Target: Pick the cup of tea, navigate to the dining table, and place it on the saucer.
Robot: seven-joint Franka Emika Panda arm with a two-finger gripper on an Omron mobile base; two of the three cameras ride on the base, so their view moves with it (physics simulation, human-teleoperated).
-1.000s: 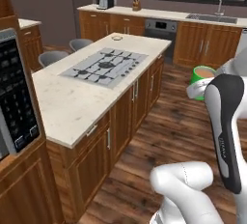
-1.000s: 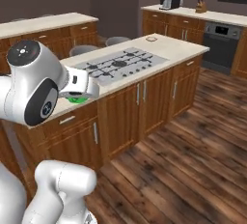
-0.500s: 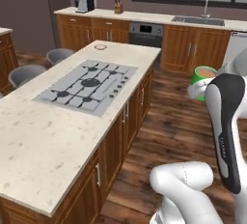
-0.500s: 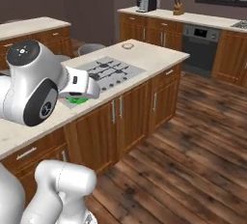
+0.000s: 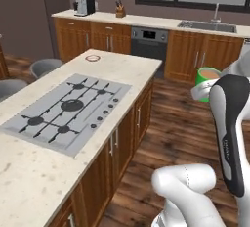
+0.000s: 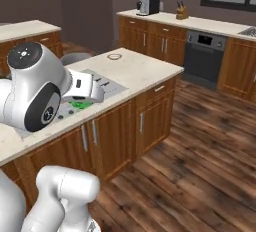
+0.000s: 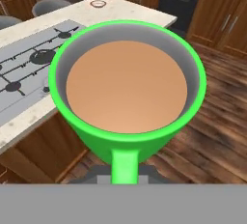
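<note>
1. Change: across the last second both base views have shifted as a whole. The table (image 5: 122, 72) now runs along the left of the left base view, with the cooktop (image 5: 68, 111) nearer and larger. This is camera travel: the base is driving, and the things themselves have not moved.

2. Meaning for the task: the pick appears complete and the navigation step is in progress. The saucer (image 5: 93, 57) sits at the far end of the table, past the cooktop, well apart from the cup. Judged from this, more travel along the table is needed before placing.

3. Gripper (image 7: 125, 170): fingers together, clamped on the cup handle, which runs down from the rim toward the fingertips in the hand view.

4. Cup (image 7: 126, 90) location: carried in the air at the right of the left base view, over the wood floor, beside the table and not above it.

5. Cup appearance: bright green outside, pale inside, level brown tea near the rim, upright, no spill visible.
</note>
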